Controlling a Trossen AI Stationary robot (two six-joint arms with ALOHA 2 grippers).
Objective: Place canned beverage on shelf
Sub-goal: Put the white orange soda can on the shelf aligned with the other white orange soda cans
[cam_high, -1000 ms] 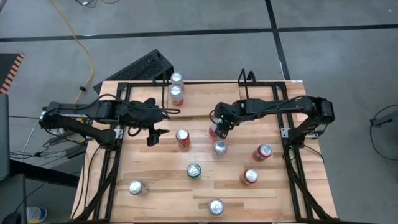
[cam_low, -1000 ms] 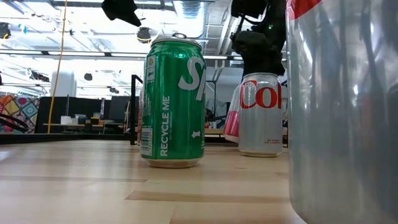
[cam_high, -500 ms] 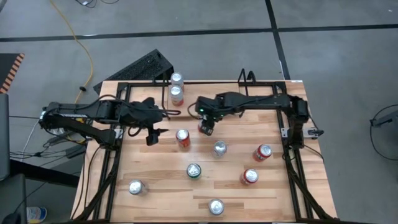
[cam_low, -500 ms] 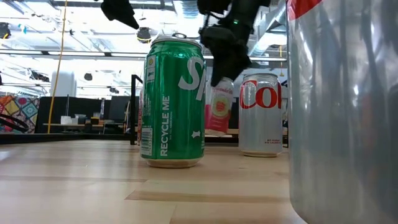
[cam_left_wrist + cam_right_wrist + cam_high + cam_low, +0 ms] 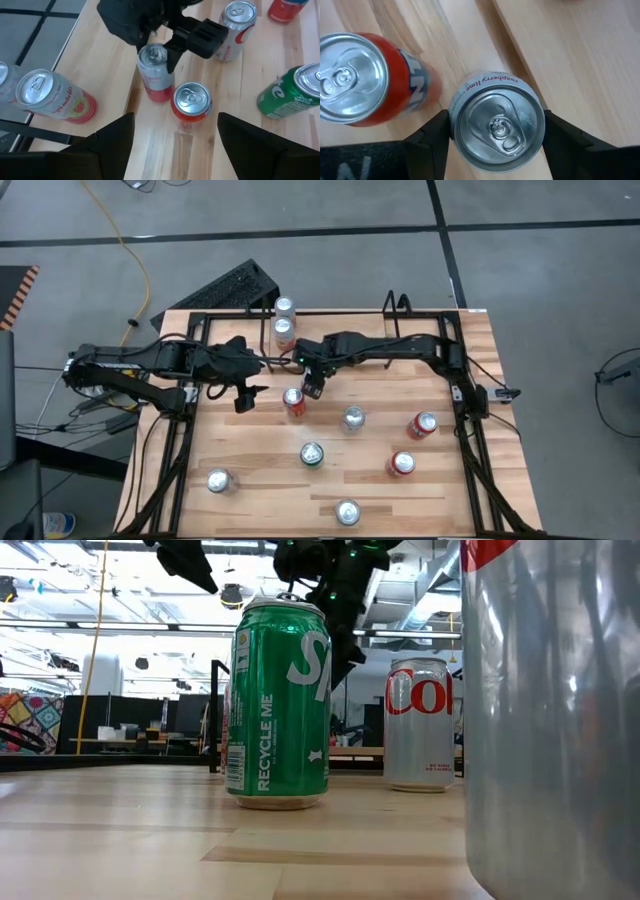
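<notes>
A pink raspberry-lime can (image 5: pixel 496 122) is held pinched between the fingers of the right gripper (image 5: pixel 311 386), just beside an orange-red can (image 5: pixel 357 80) and short of the shelf (image 5: pixel 395 308), while the left gripper (image 5: pixel 245 397) (fingers well apart, holding nothing) hangs nearby.

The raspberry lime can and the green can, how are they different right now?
The raspberry lime can is pinkish and held by the right gripper; the green can stands free on the table, with no gripper on it. The green can sits nearer the table's front. Both are upright, tops unopened.
</notes>
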